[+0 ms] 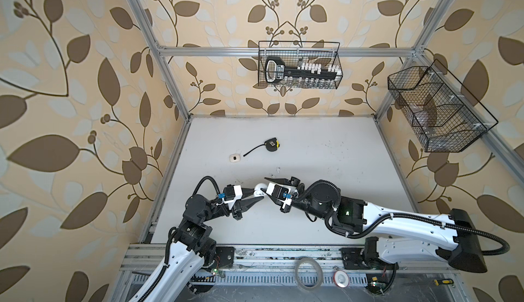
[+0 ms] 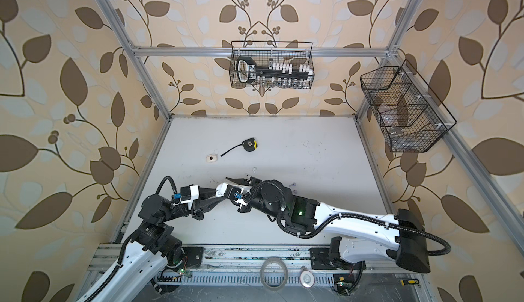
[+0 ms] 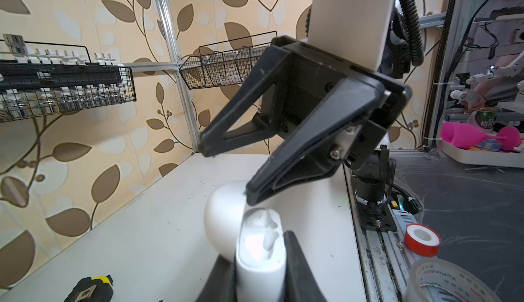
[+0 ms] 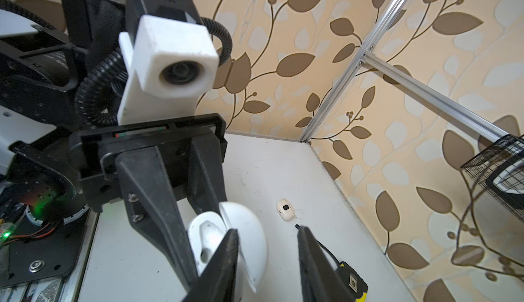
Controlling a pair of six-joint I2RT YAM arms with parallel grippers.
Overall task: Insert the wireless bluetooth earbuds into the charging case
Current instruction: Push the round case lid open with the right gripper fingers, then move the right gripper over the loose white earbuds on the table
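My left gripper (image 1: 259,194) (image 3: 256,246) is shut on the white charging case (image 3: 261,275) (image 4: 207,235), held off the table with its lid (image 3: 224,218) swung open. The wells are blurred, so I cannot tell what they hold. My right gripper (image 1: 263,184) (image 4: 267,229) stands open and empty at the case, one fingertip (image 3: 251,198) against the lid's rim. A white earbud (image 1: 278,169) (image 2: 254,169) lies on the table just behind the grippers. A lavender earbud (image 2: 292,184) lies beside the right arm. A small cream case (image 1: 234,158) (image 4: 285,209) rests at the back left.
A black and yellow tape measure (image 1: 271,145) (image 4: 351,280) lies near the cream case, its strap trailing left. Wire baskets hang on the back wall (image 1: 299,65) and the right wall (image 1: 436,110). A clear tape roll (image 1: 308,272) and a red-and-white roll (image 1: 341,279) sit on the front rail.
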